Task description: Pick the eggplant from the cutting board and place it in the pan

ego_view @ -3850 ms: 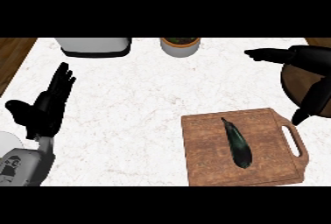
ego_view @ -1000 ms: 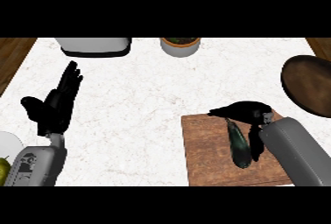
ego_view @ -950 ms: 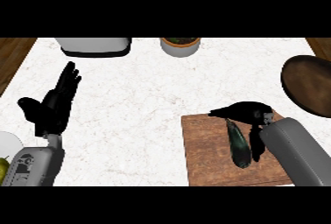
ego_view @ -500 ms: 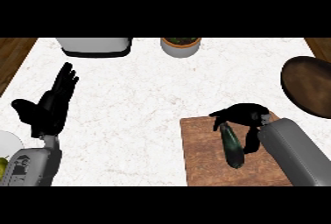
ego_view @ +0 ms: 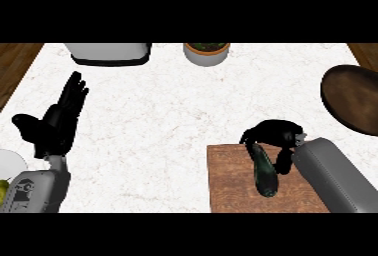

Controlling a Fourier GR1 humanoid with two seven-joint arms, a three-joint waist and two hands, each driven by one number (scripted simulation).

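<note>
Right hand (ego_view: 279,134) sits over the far edge of the cutting board (ego_view: 232,185), its black fingers and thumb curled round the upper end of the eggplant (ego_view: 263,175) from both sides. The grey right forearm (ego_view: 332,175) runs back from it across the board's right part to the lower edge of the view.

Below the grasp, the dark, glossy eggplant stretches toward the board's near edge, slightly slanted, with its whole length over the wood. Whether its lower end touches the board or hangs just above it cannot be told.

Up and to the right of the board, well apart from it, the brown pan (ego_view: 356,102) lies at the right edge of the white marbled tabletop (ego_view: 162,115), partly cut off by the view.

Far to the left of the board, the left hand (ego_view: 55,125) rests open with its fingers straight and pointing away, holding nothing. A white plate (ego_view: 9,162) shows just below it at the left edge.

Beyond the board, along the tabletop's far side, stand a grey appliance (ego_view: 108,52) and, to its right, a round pot (ego_view: 207,54).
</note>
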